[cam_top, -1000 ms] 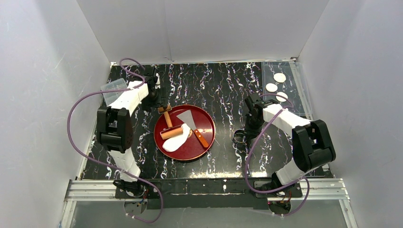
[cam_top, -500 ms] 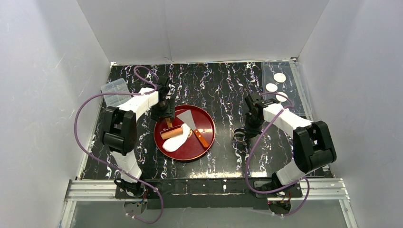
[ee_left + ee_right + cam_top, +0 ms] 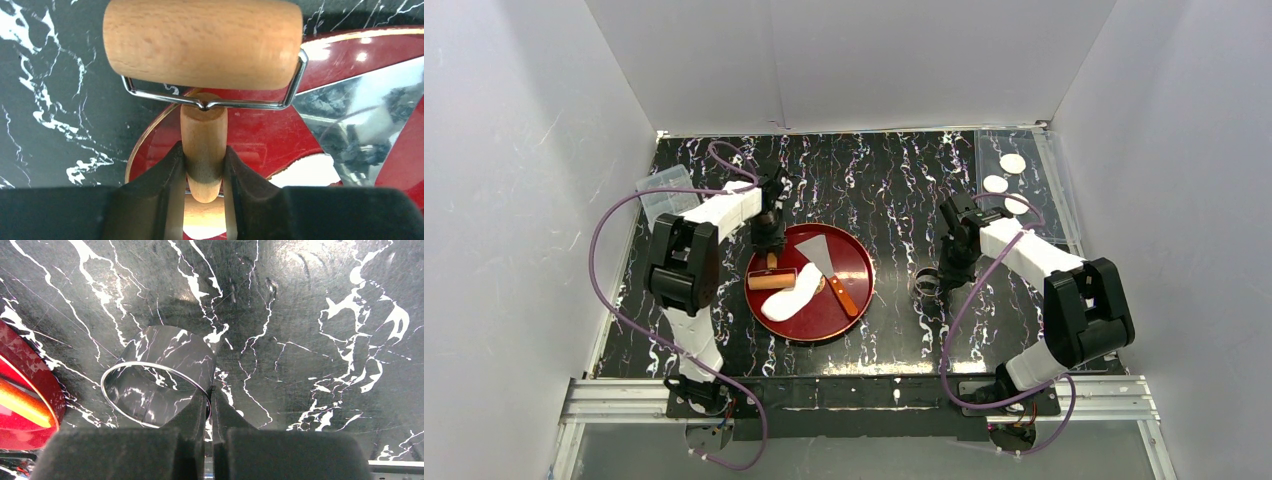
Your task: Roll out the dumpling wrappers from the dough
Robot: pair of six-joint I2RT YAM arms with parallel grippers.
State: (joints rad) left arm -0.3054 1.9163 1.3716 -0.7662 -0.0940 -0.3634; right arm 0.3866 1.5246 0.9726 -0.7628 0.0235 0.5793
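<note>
The dough (image 3: 792, 293) is a flattened white oblong on the red tray (image 3: 849, 250). A wooden double-ended roller lies with its large barrel (image 3: 769, 281) on the dough's left end. My left gripper (image 3: 769, 240) is shut on the roller's handle (image 3: 203, 145); the small barrel (image 3: 202, 42) shows beyond the fingertips (image 3: 172, 172). Dough also shows in the left wrist view (image 3: 305, 172). Three round dumpling wrappers (image 3: 995, 184) lie at the back right. My right gripper (image 3: 944, 268) is shut on the wall of the small metal ring (image 3: 927, 283), which stands on the table (image 3: 155, 385).
A metal scraper (image 3: 816, 248) with an orange handle (image 3: 845, 292) lies on the tray beside the dough. A clear plastic container (image 3: 664, 190) sits at the back left. The wrappers rest on a clear sheet (image 3: 1039, 160). White walls enclose the black marbled table.
My left gripper moved from the back left to the tray's rim and closed on the roller's handle. The roller's barrel turned level and shifted left. The right arm barely moved.
</note>
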